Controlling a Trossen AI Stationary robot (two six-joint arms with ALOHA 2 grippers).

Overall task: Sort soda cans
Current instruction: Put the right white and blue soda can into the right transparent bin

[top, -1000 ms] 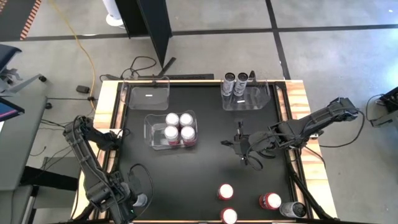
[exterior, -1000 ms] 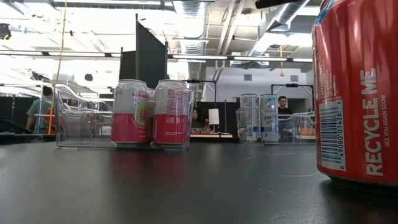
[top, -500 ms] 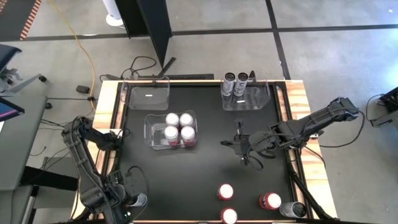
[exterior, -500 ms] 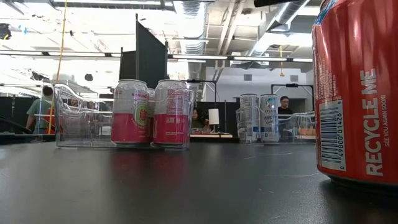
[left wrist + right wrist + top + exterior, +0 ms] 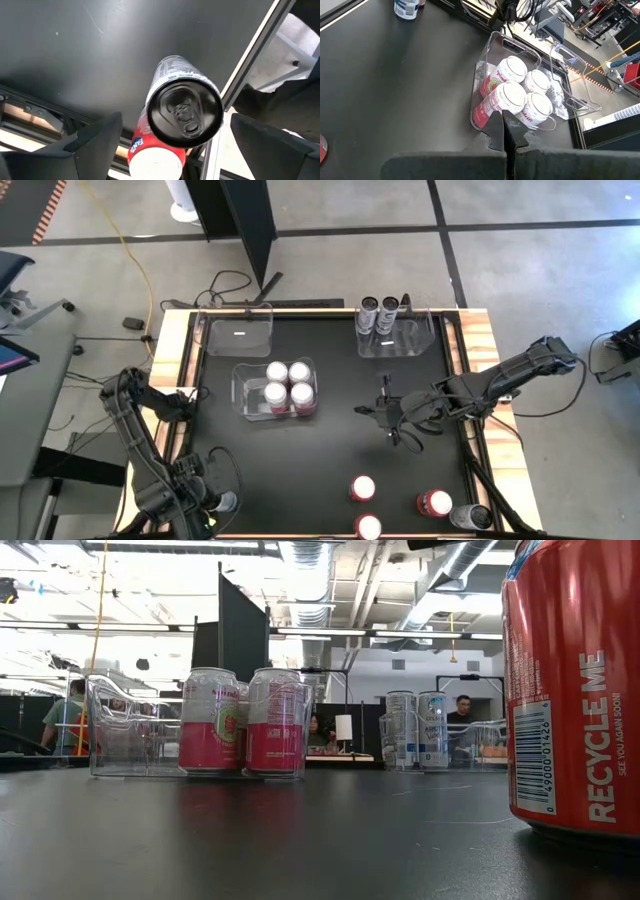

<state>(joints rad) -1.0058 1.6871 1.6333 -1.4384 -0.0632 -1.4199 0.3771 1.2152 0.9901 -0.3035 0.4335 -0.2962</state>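
Tabletop unchanged: left claw [image 5: 170, 145] still spread around dark can [image 5: 184, 107]; right claw [image 5: 504, 131] still closed.

"RECYCLE ME" and barcode digits 49000 01426 on the red can [image 5: 575, 690]

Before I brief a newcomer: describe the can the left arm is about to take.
On the black table, go to the near left corner, where the left pincer hovers open. Between its fingers stands a dark can, black-topped, a red Fanta can beside it; the other loose cans sit at the near right.
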